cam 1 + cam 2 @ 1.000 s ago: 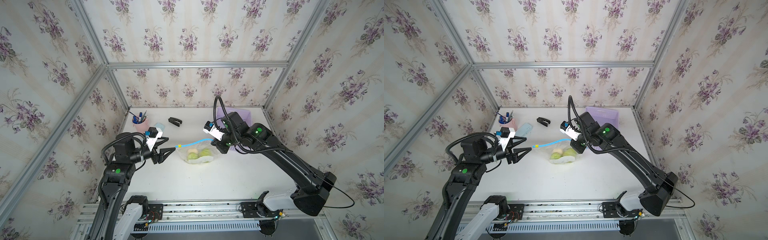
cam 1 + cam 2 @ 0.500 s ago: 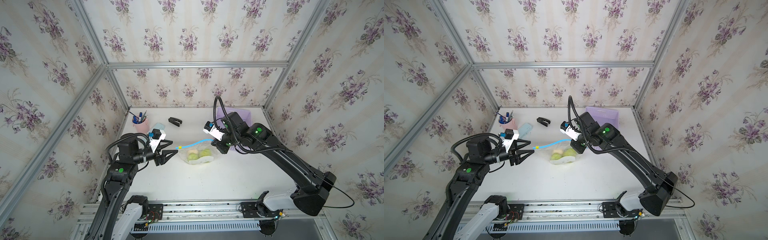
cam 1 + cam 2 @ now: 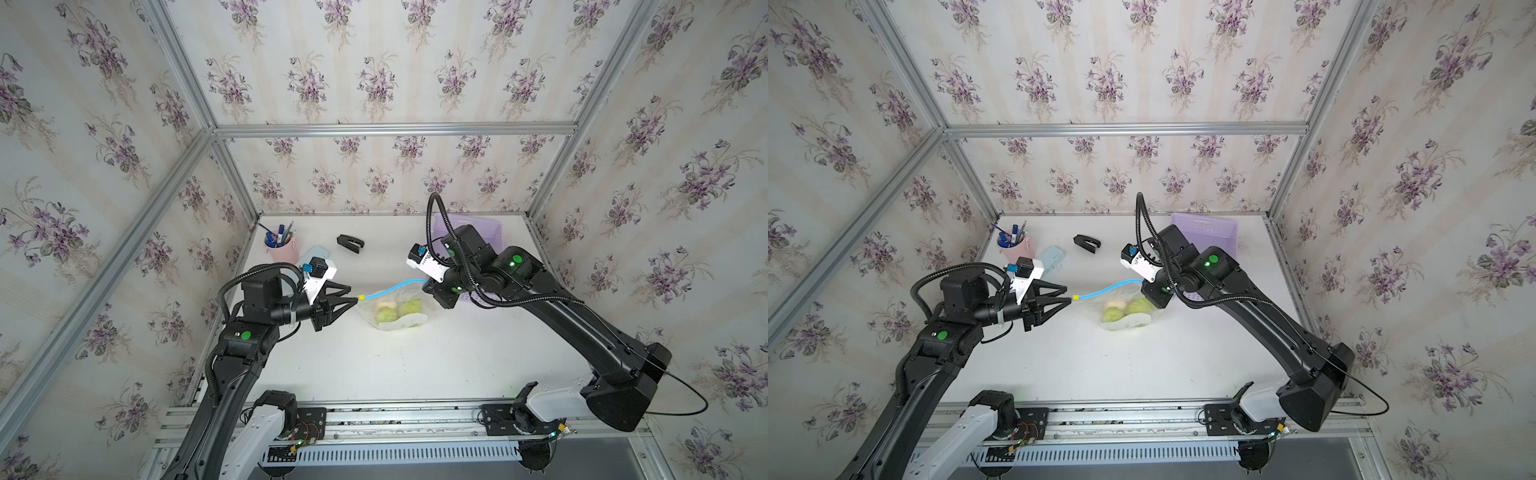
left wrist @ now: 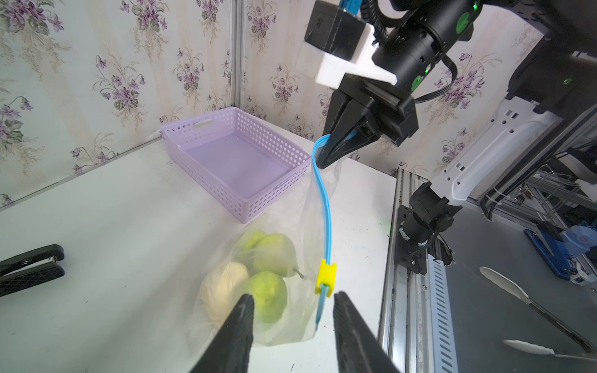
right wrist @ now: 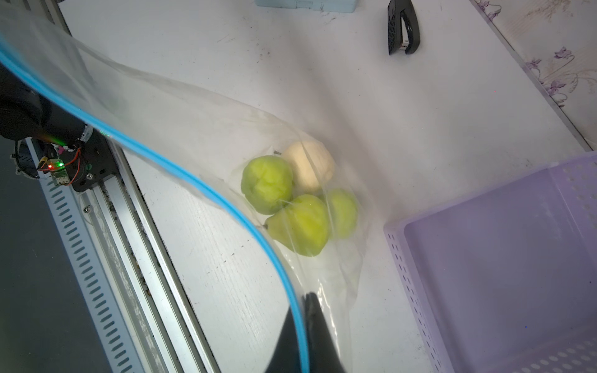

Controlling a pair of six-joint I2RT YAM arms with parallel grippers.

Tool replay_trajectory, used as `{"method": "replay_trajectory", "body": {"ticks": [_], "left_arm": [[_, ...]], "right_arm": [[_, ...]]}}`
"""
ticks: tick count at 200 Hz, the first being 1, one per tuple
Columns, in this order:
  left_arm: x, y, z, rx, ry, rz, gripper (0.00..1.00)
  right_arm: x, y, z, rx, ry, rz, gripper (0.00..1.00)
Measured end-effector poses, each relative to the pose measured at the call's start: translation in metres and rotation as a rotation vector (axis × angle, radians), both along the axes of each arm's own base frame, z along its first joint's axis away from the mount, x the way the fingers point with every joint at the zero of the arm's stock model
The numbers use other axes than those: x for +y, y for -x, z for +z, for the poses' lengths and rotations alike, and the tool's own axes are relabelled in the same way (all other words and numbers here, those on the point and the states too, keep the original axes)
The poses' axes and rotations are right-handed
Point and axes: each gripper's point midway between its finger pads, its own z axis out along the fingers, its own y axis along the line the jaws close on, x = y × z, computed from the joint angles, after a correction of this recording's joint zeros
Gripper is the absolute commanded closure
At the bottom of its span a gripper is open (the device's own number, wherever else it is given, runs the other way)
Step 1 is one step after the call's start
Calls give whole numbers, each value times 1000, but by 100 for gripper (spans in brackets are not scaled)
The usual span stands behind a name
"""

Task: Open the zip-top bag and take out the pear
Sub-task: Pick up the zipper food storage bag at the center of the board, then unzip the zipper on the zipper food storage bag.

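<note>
Slider (image 4: 326,274) of the zip-top bag (image 3: 395,316), slumped on the bench (image 3: 415,365), sits just ahead of the parted left tool (image 3: 355,298), zip strip (image 4: 324,206) stretching beyond it to the right tool (image 4: 323,160), clamped on its far end.

right gripper (image 5: 302,307) has its black fingers (image 5: 323,348) pinched tight on the blue zip strip (image 5: 206,190). the zip-top bag (image 5: 168,106) drapes away from that grip, clear film sagging down onto the white desk (image 5: 403,129). three green pears (image 5: 266,184) huddle in the low end of the bag, with a pale cream fruit (image 5: 311,164) pressed against them. the purple basket (image 5: 504,284) sits just beside the bag, near the desk's wall edge. a black stapler (image 5: 403,29) lies well apart, along that same edge. a silver rail (image 5: 135,258) runs along the opposite edge, and a small board (image 5: 59,169) by it glows red and green.
</note>
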Motion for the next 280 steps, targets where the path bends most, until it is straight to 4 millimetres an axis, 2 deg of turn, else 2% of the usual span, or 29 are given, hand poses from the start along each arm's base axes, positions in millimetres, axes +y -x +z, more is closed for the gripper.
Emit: {"method": "replay_trajectory", "body": {"ticks": [35,55,64,73,88,98,107,121,165,190,205,226,280], "left_arm": [[-1,0,0,-1,-3,-4,80],[-5,2,1,1,-1,-21,97],[-7,3,3,-3,-1,-29,100],[-8,4,5,4,5,-33,100],[-9,5,8,-3,8,-38,100],[-10,6,12,-9,10,-40,100],[-10,7,17,-16,12,-40,100],[-10,8,24,-30,16,-39,100],[-8,13,27,-17,19,-29,100],[-7,18,29,-23,22,-25,100],[-7,20,29,-16,24,-23,100],[-6,21,28,-3,25,-18,100],[-5,23,30,12,17,-7,100]], "right_arm": [[-1,1,0,0,0,0,100],[-1,1,0,3,2,0,100],[-1,1,0,4,2,0,99],[-1,1,2,4,0,1,91],[1,1,14,-4,-20,4,58],[6,0,31,-25,-58,14,44],[11,-1,47,-45,-96,24,36],[21,-1,70,-64,-158,49,31],[55,7,117,8,-338,121,32],[81,23,130,58,-393,195,33],[100,37,129,85,-395,249,34],[123,54,116,124,-365,312,39],[144,71,92,129,-282,364,45]]}}
